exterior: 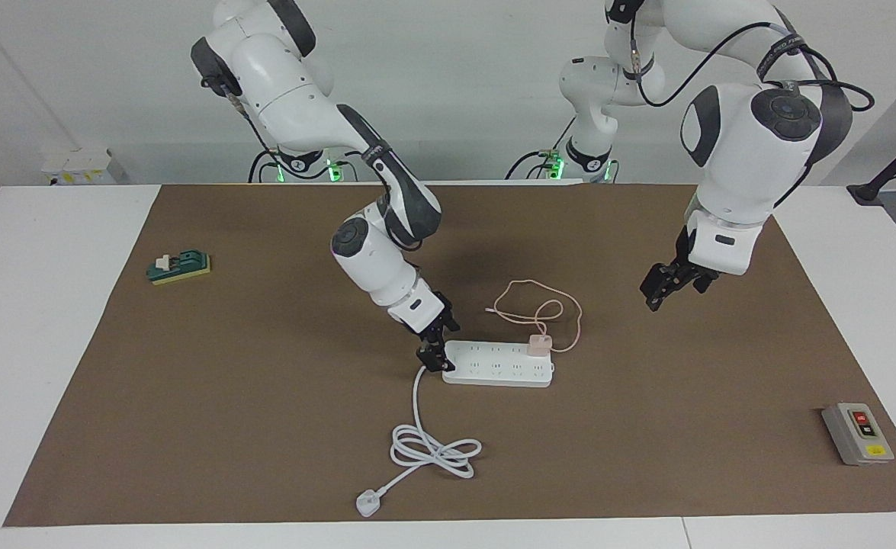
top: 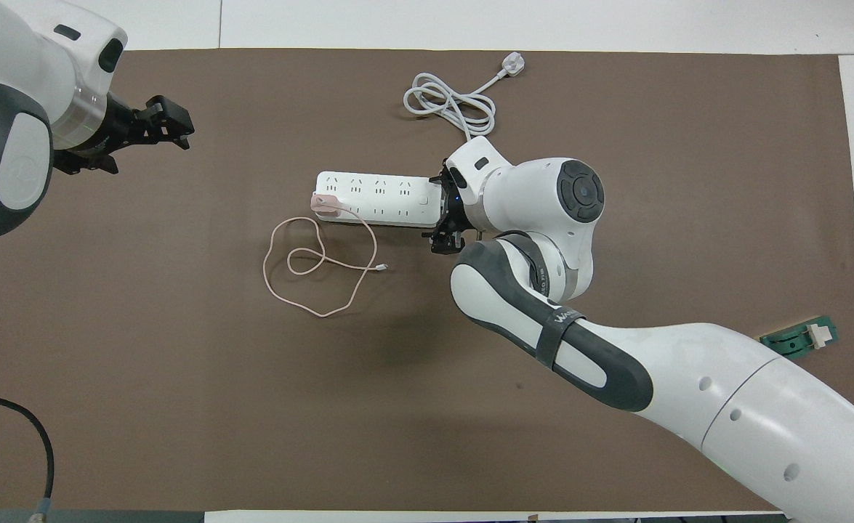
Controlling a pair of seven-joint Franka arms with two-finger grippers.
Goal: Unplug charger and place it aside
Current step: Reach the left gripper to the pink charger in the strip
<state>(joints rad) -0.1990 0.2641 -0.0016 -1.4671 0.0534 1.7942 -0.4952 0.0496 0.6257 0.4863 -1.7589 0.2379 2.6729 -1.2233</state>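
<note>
Charger plugged into strip at left arm's end, cable looped at its 12 o'clock. Right gripper at strip's cord end, spread around it; grip hard to make out. Left gripper hovers wide over mat, empty.

Overhead: charger at strip's 9 o'clock end. Right gripper half hidden under wrist. Left gripper well apart. Risk: strip lifts with charger if poorly pinned; cable may snag.

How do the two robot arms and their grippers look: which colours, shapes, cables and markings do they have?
Both arms have rounded, glossy white shells with dark grey joint sections and round dark caps. The right arm carries a dark band with pale lettering. Black cables run along the left arm. The left gripper and the right gripper are small, black and two-fingered. Green lights glow at both bases.
</note>
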